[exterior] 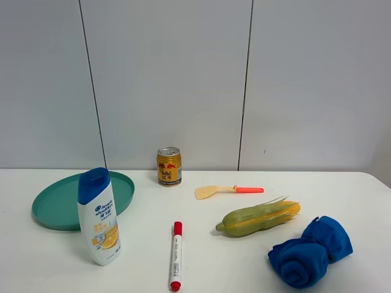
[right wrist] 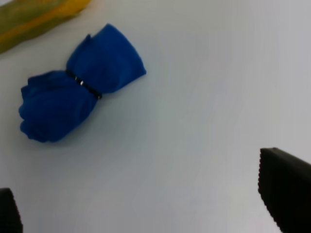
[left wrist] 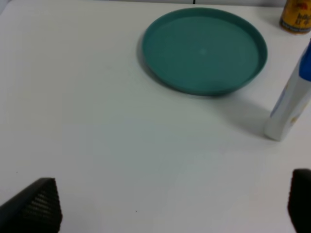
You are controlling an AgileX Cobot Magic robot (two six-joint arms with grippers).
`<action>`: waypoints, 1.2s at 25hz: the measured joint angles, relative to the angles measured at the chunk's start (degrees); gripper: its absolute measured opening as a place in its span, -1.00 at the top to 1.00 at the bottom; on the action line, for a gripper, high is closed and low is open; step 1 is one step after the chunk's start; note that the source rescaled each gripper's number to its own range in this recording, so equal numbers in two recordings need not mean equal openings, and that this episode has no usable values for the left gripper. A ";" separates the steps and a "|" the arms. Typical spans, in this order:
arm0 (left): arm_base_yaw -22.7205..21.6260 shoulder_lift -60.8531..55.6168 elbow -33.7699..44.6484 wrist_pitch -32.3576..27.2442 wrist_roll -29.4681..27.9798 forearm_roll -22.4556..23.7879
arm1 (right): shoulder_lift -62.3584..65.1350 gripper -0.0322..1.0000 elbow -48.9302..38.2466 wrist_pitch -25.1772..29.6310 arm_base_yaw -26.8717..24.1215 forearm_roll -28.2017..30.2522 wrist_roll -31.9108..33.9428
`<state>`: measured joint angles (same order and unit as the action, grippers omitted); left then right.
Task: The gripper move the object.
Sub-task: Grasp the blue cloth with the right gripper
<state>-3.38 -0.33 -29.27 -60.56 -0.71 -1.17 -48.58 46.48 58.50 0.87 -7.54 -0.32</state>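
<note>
A: State of the left end effector [left wrist: 167,204]?
B: Spread wide, empty, above bare white bench [exterior: 232,268]; round teal plastic plate [exterior: 58,201] at nine o'clock.
A: And the right end effector [right wrist: 146,199]?
B: Also agape, empty, presumably readied for grasping. At four o'clock, rolled blue cloth bundle [exterior: 310,251], untouched; possibly the target, hard to tell.

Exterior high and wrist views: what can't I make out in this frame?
Left gripper and right gripper: absent from the exterior high view; the wrist views show only fingertips, cut by the frame edge.
Green-and-yellow corn cob: right wrist view, cut off at the corner.
White shampoo bottle with blue cap: left wrist view, blurred, cropped by the edge.
White marker pen with red cap: exterior high view, print too small.
</note>
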 joint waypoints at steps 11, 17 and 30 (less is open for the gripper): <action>0.00 0.00 0.00 0.00 0.00 0.00 | -7.76 -1.00 0.04 -4.57 0.00 -4.54 11.62; 0.00 0.00 0.00 0.00 0.00 0.00 | -13.71 -1.00 0.13 -1.32 0.00 -4.77 20.55; 0.00 0.00 0.00 0.00 0.00 0.00 | -31.07 -1.00 2.88 -5.07 0.00 -4.62 27.51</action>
<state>-3.38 -0.33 -29.27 -60.56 -0.71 -1.17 -79.65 49.36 53.43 0.87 -12.16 27.19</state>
